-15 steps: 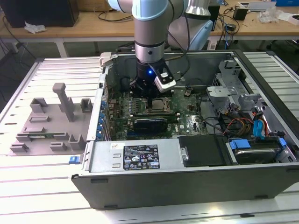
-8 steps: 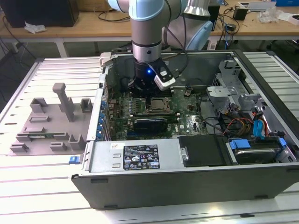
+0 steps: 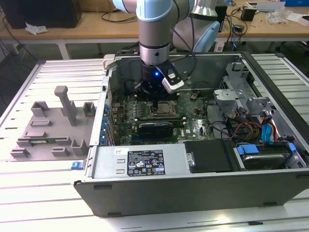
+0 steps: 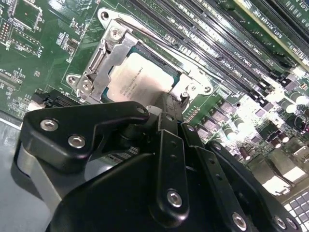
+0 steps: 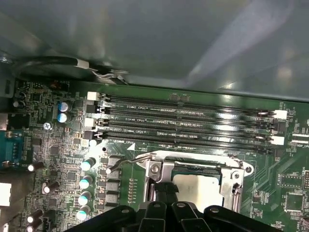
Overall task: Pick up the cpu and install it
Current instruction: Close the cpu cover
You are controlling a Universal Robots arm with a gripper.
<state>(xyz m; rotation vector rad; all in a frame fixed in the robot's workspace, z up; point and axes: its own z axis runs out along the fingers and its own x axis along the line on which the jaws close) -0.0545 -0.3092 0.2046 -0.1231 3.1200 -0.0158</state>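
The flat, square, silvery cpu (image 4: 145, 79) lies level in its metal frame (image 4: 104, 58). The black claw (image 4: 163, 115) hangs close above; it is closed.

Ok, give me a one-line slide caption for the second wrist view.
Black gripper close above the small silvery square cpu lying in the metal-framed socket of the green motherboard.

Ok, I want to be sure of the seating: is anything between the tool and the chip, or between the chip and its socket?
Nothing visible. The chip already lies inside the socket's metal frame, and the tool hangs right over one edge of it, with no cable or part between them.
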